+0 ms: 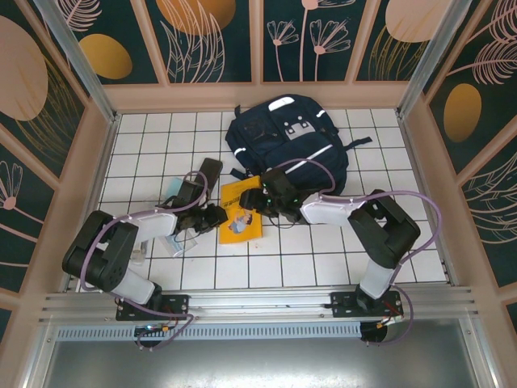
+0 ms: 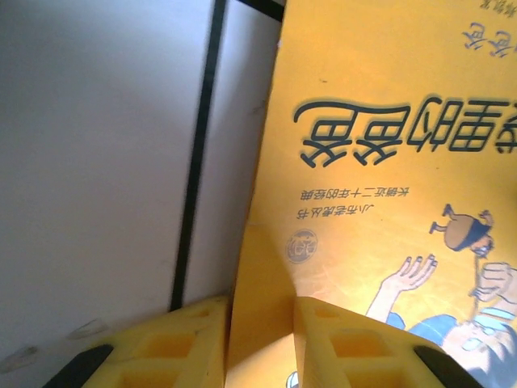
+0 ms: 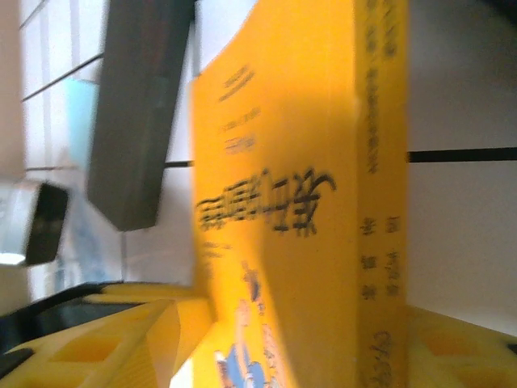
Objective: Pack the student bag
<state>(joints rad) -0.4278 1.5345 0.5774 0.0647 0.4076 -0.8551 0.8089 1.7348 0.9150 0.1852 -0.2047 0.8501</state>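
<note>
The student bag (image 1: 283,137) is lying far back on the white-tiled table (image 1: 404,242), below floral wall panels (image 1: 210,40). The left gripper (image 2: 260,339) is pinching the yellow book (image 1: 240,212); the right gripper (image 3: 299,323) is straddling it, grip unclear.

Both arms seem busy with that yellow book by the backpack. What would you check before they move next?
1. Left tool pinching the book by its edge: ok.
2. Right tool set around the book: ok.
3. Right tool clamped on it: cannot tell.
4. Book lifted off the table: cannot tell.
5. Bag open to take the book: cannot tell.
6. Book inside the bag: not ok, it is in front of the bag.
</note>
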